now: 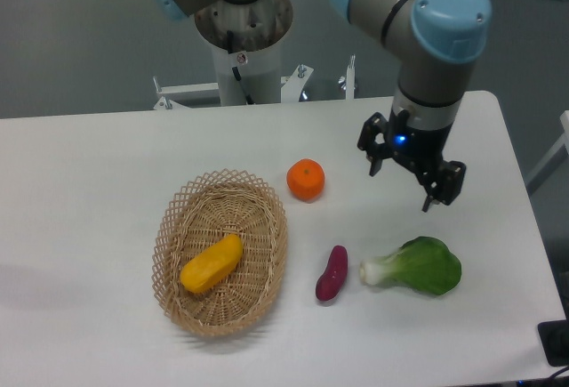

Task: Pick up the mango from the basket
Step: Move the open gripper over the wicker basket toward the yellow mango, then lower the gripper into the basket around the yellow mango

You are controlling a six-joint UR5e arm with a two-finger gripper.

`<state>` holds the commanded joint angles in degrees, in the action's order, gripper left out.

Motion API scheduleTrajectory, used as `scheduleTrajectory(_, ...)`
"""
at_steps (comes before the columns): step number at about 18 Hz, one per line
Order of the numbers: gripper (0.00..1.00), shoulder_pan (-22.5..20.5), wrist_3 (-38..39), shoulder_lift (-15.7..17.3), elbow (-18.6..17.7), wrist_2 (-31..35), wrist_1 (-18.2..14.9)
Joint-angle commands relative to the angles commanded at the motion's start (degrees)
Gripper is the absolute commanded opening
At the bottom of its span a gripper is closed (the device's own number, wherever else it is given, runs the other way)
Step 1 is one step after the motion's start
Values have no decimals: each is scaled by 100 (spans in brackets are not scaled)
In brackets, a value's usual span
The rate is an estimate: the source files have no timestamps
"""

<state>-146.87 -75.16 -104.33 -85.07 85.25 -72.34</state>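
White rectangular table (107, 165), bearing: oval tan woven wicker basket (267, 267) sitting left of centre; round orange citrus fruit (306, 180) resting just beside its upper right; purple sweet potato (332, 273) and green leafy vegetable (416, 266) lying further right.
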Motion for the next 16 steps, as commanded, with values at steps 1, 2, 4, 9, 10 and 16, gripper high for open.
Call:
scheduleTrajectory(1,100,96,219,27,-105,0,61)
scheduleTrajectory(2,100,219,430,27,-185,9,97)
scheduleTrajectory(4,100,518,930,27,-325,9,316)
scheduleTrajectory(9,100,1300,2205,-70,-931,26,1133)
scheduleTrajectory(10,100,1449,2312,-131,-1046,35,1247)
scheduleTrajectory(16,100,2056,2549,-623,-1170,70,1467)
